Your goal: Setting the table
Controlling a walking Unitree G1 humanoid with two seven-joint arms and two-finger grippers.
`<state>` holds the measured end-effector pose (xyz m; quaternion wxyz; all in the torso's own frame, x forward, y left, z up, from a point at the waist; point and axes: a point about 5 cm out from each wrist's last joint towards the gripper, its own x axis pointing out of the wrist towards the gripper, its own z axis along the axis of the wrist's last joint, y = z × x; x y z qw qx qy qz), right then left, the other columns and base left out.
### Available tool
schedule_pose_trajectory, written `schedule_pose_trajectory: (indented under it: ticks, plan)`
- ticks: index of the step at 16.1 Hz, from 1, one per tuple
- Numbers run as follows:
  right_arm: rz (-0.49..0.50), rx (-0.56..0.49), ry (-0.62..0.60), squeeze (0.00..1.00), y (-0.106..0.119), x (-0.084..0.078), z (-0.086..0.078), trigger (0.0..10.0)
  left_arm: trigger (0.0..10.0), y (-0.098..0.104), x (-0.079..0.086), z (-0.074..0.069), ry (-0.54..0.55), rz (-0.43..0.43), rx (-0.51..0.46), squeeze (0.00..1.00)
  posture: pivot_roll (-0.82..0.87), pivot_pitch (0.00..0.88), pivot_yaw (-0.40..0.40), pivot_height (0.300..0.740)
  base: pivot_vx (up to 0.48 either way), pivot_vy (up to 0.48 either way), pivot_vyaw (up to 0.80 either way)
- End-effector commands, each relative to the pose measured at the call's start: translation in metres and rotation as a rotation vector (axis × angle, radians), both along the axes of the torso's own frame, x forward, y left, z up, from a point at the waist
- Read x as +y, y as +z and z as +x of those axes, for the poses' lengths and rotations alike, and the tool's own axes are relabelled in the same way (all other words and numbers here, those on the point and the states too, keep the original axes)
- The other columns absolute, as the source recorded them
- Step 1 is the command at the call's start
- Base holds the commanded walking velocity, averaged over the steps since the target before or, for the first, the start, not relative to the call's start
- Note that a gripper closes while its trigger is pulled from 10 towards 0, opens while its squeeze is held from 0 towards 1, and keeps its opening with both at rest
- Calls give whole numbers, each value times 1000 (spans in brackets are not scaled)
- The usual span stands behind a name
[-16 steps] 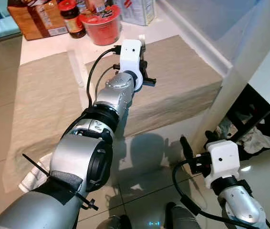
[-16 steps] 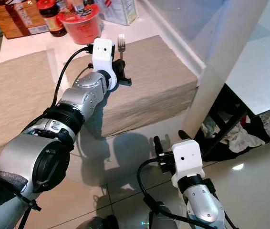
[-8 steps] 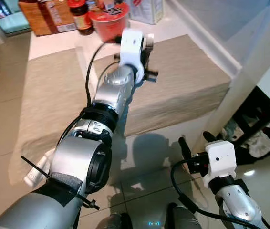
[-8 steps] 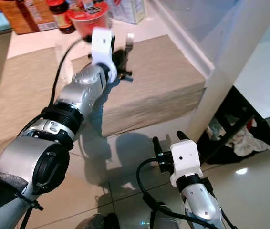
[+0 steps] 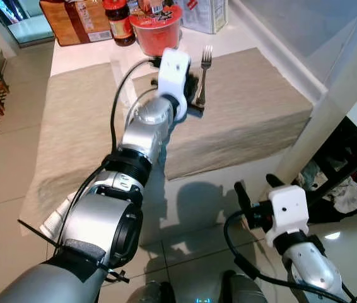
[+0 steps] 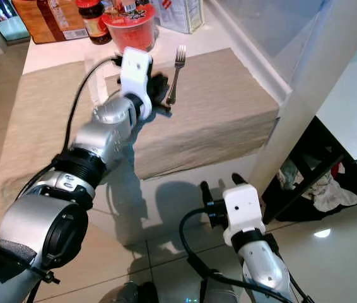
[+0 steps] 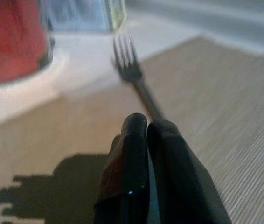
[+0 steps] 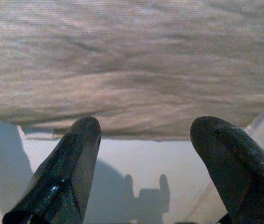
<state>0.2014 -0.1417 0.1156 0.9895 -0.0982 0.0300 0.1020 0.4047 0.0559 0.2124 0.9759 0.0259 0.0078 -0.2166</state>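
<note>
1. Left gripper (image 7: pixel 147 125): reached out over the table toward 12 o'clock, its two black fingers pressed together with nothing between them.
2. Fork: lying on the right-hand cloth, tines pointing away from the robot toward 12 o'clock. In the left wrist view the handle lies on the cloth beyond the fingertips.
3. Right-hand cloth (image 5: pixel 260 107): a beige woven mat lying on the white table (image 5: pixel 241 35), its near edge hanging over the table edge toward 6 o'clock.
4. Left-hand cloth (image 5: pixel 71 126): a second beige mat, at 9 o'clock of the first, with a narrow white strip of table between them.
5. Red cup (image 5: pixel 156 28): at 12 o'clock of the left gripper, on the bare table beyond the mats. Beside it, toward 10 o'clock, stand a dark jar (image 5: pixel 118 25) and a brown box (image 5: pixel 77 22).
6. Right gripper (image 8: pixel 143 158): low, at 5 o'clock in the head views, below the table edge. Its fingers are spread wide apart with nothing between them, facing the hanging cloth edge.
7. Floor (image 5: pixel 2 183): pale glossy tiles.
</note>
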Motion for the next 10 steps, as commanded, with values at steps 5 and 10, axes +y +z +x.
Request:
schedule_pose_trajectory:
  ticks: [5, 10]
  plan:
    - [14, -4, -1, 0, 0, 2, -9, 10000, 10000, -8, -7, 1, 10, 63, 66, 0, -198, 138, 121, 740, 0, 0, 0]
    - [17, -3, 3, 0, 0, 3, -8, 10000, 10000, -11, -12, -3, -23, 41, 70, 0, -180, 142, 116, 740, 0, 0, 0]
